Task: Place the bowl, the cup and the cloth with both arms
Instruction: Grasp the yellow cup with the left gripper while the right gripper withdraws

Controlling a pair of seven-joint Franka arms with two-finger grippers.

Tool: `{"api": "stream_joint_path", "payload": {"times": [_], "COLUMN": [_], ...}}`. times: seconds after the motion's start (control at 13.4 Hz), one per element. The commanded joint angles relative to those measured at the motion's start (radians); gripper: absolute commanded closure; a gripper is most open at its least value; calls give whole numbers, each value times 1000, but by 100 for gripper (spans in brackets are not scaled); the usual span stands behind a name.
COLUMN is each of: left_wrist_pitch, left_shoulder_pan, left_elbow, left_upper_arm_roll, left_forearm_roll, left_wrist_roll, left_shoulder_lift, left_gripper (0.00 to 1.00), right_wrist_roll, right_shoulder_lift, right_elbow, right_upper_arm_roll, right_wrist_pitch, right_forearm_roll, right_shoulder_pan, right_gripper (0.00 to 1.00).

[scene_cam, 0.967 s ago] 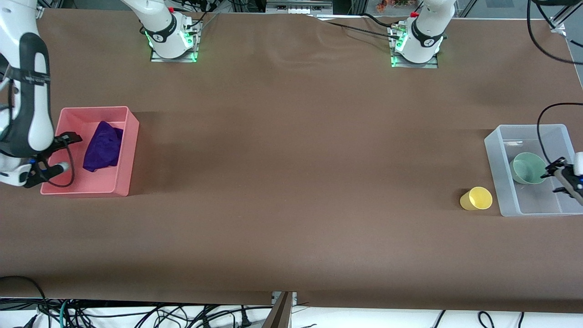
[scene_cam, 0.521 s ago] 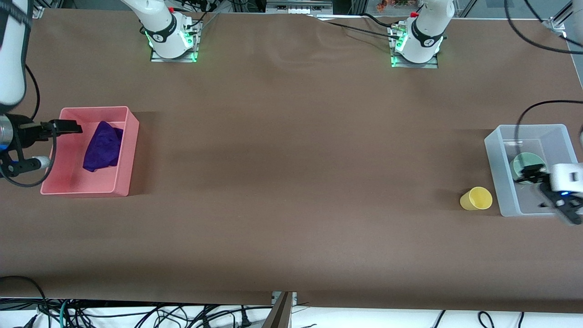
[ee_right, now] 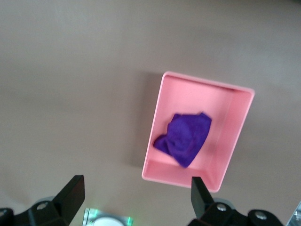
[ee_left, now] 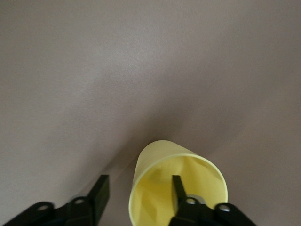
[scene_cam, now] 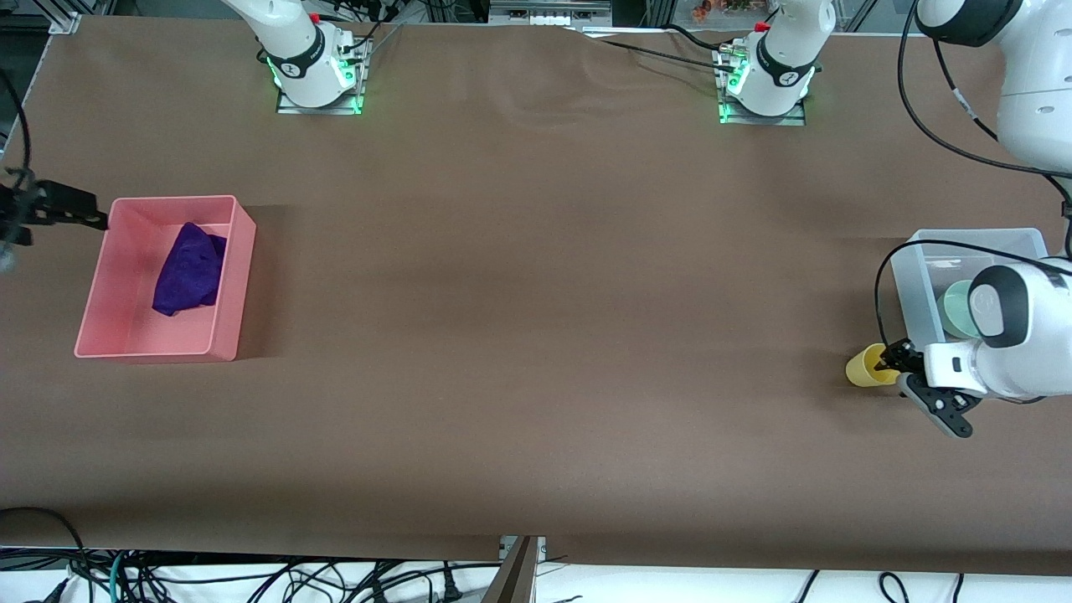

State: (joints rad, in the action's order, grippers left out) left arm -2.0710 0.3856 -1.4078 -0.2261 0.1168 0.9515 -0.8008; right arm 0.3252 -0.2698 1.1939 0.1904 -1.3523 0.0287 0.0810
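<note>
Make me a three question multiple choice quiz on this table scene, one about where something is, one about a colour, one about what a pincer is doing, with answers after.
1. Where is the cloth?
A. in the pink bin
B. in the clear bin
C. on the bare table

2. What colour is the cup?
A. mint green
B. yellow
C. purple

3. How does the left pincer stand at the cup?
A. shut, well away from it
B. open, one finger inside the rim and one outside
C. holding the bowl

Answers:
1 A, the purple cloth lies inside the pink walls.
2 B, the left wrist view shows it plain yellow.
3 B, that same view shows its fingers astride the cup's wall.
</note>
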Motion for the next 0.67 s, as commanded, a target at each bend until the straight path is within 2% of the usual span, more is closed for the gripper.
{"api": "stream_joint_path", "payload": {"times": [0.0, 0.07, 0.3, 0.52, 0.6], "left_wrist_pitch": [-1, 3, 87, 236, 282], "left_shoulder_pan": [-1, -2, -1, 1, 4], "left_elbow": [-2, 1, 18, 20, 20], "left_upper_arm_roll": [4, 2, -2, 1, 8], "left_forearm_roll": [-17, -6, -6, -5, 0], "left_wrist_roll": [16, 18, 13, 7, 12], "left_shoulder_lift": [5, 11, 60, 185, 221], "left_gripper": [100, 100, 100, 100, 100], "right_wrist_roll": [-12, -14, -127, -167, -169], "right_shoulder_lift": [240, 259, 262, 264, 264], "right_elbow": [308, 346, 339, 335, 335], "right_upper_arm_roll": [-25, -28, -101, -178, -184], "right_wrist_pitch": [-152, -171, -111, -68, -68], "right_forearm_roll": [8, 8, -18, -130, -136], "right_shoulder_pan": [-27, -29, -30, -30, -30], "right_gripper": [0, 0, 0, 0, 0]}}
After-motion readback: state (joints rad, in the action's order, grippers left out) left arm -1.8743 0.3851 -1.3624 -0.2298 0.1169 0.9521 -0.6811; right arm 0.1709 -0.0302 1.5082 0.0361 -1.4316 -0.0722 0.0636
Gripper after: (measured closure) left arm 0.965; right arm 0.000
